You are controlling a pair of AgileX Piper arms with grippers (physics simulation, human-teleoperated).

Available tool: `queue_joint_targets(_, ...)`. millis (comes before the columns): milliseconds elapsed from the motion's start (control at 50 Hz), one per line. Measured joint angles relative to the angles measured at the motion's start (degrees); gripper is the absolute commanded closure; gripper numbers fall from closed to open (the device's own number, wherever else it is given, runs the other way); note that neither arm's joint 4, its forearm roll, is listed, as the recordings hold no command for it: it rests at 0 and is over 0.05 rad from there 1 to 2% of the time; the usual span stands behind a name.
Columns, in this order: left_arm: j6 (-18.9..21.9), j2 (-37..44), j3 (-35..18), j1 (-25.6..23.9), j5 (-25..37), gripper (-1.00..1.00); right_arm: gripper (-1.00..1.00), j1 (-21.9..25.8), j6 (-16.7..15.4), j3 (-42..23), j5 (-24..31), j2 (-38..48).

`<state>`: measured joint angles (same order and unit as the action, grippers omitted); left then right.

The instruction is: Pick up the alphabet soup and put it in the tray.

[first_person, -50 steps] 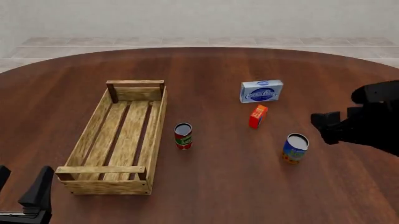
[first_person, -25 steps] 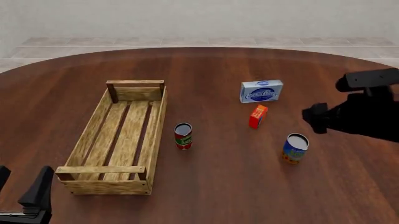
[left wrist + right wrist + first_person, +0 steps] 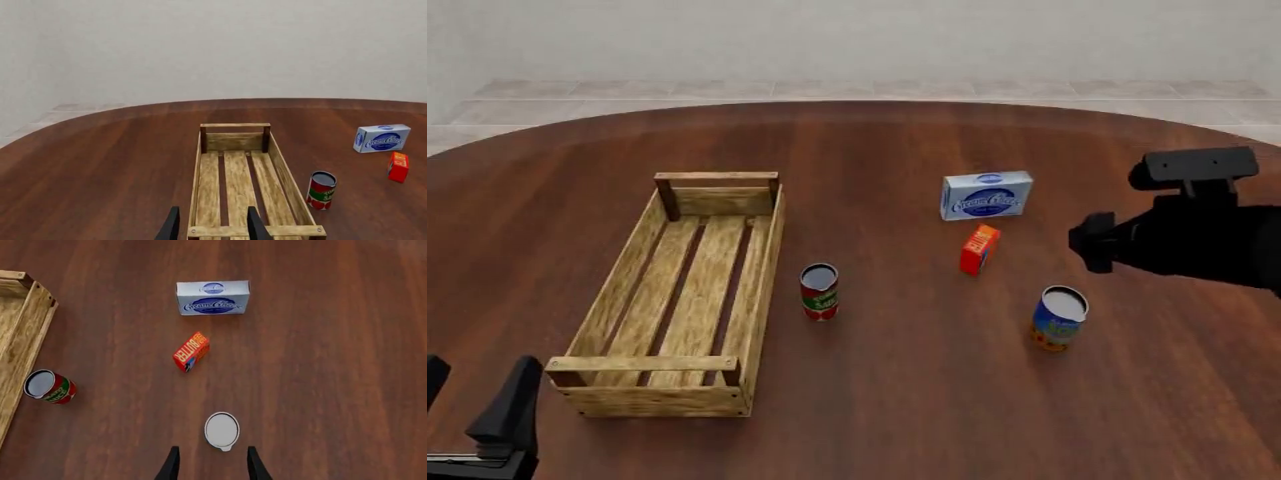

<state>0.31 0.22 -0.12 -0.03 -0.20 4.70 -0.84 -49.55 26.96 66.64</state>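
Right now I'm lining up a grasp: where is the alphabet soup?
In the front view the alphabet soup stands upright right of centre, nearer than the red box.

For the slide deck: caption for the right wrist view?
Open right gripper above the upright soup can.

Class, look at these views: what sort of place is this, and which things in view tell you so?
Probably a simulated tabletop test scene, not a real kitchen: a bare round wooden table, plain blank walls, and groceries such as the alphabet soup beside a wooden tray.

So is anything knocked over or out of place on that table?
Nothing stands out. Both cans, the alphabet soup and the red-and-green can, stand upright; the tray holds nothing, and nothing is spilled.
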Motion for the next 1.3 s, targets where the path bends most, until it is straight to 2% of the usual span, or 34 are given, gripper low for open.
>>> queue_joint_targets(680,0.00,-0.09,0.00,0.00,0.08,-1.00,-1.00,-1.85,-0.02,2.18,-7.72,9.21)
queue_joint_targets(1300,0.00,-0.11,-0.02,0.00,0.12,-1.00,-1.00,-2.66,-0.06,3.23,-12.16,14.61)
